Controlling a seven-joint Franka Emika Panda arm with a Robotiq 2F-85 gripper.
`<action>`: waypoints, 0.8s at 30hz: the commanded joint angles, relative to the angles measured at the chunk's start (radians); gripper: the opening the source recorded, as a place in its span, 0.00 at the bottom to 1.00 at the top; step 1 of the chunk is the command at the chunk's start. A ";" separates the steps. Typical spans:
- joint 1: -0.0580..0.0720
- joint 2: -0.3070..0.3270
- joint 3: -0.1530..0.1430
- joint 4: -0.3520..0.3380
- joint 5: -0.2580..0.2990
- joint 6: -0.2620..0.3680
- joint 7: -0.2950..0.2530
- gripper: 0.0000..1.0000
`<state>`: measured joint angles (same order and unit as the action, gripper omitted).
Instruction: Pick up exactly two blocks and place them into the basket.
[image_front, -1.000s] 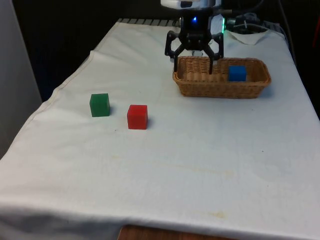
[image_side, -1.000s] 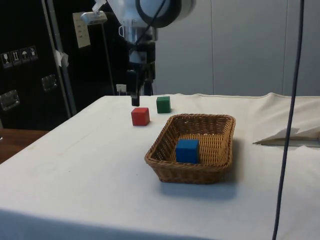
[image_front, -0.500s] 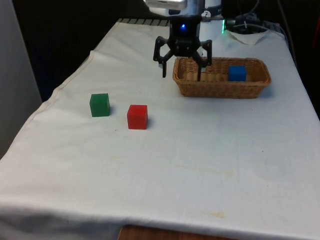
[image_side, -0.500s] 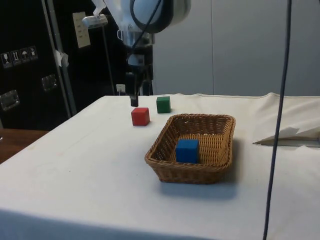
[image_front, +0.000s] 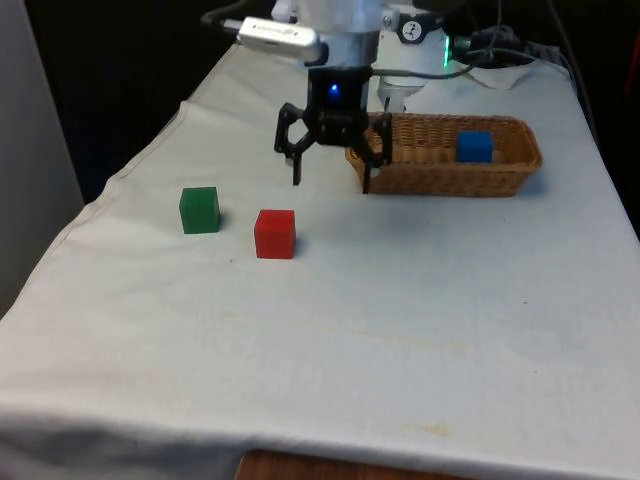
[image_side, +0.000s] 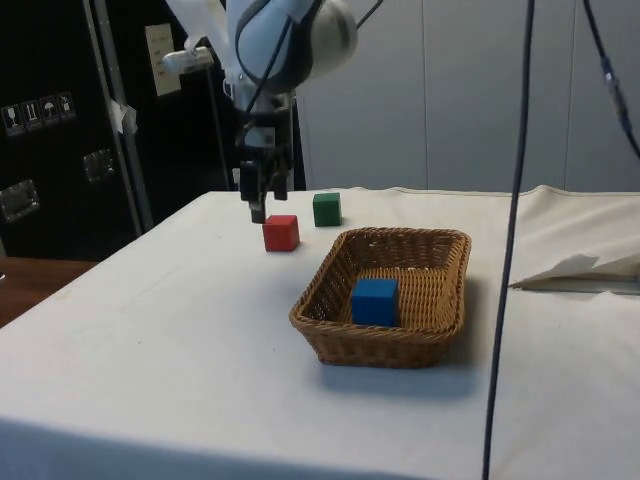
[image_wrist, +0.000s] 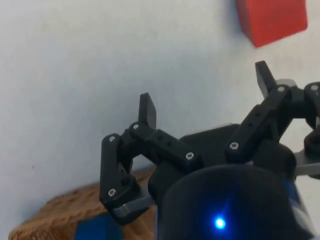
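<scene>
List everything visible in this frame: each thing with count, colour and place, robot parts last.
blue block: 1, blue, inside the basket.
red block: 1, red, on the cloth, outside the basket.
green block: 1, green, on the cloth, towards the front view's left of the red block.
basket: 1, tan wicker, on the table.
table: 1, under a white cloth.
gripper: 1, black, open and empty, above the cloth between basket and red block.
</scene>
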<state>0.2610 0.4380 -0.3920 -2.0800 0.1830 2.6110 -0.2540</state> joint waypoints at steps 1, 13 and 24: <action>-0.015 0.013 0.011 0.015 0.018 -0.002 -0.022 1.00; -0.031 0.137 -0.017 0.123 0.090 -0.002 -0.125 1.00; -0.042 0.207 -0.045 0.178 0.117 -0.004 -0.202 1.00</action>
<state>0.2330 0.6380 -0.4450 -1.9130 0.2950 2.6110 -0.4370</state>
